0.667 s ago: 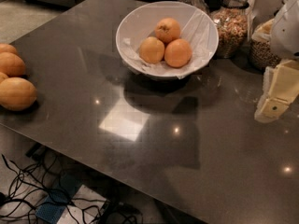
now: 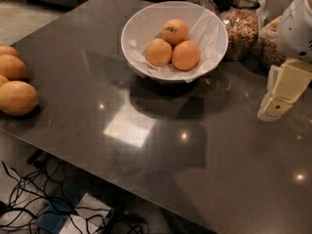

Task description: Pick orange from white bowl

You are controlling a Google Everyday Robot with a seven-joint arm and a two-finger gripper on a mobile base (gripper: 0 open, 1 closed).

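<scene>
Orange (image 2: 185, 55), the deepest reddish one of three, lies at the right front of the pile inside the white bowl (image 2: 139, 21), touching a paler orange (image 2: 158, 52) on its left, with a stem-dimpled orange (image 2: 175, 31) behind them. Nearest, at the lower left of the frame, black cables (image 2: 29, 199) tangle on the floor below the dark table (image 2: 146, 145). At the left edge, loose oranges (image 2: 17, 97) rest on the tabletop, placed as before. At the right edge the gripper (image 2: 275, 104) hangs over the table, well apart from the bowl, slightly further left and up than in the earlier frame; whether it is open or closed cannot be told. The bowl has not moved. Behind it, at upper right, stands a glass jar (image 2: 241, 30) with brown filling.
</scene>
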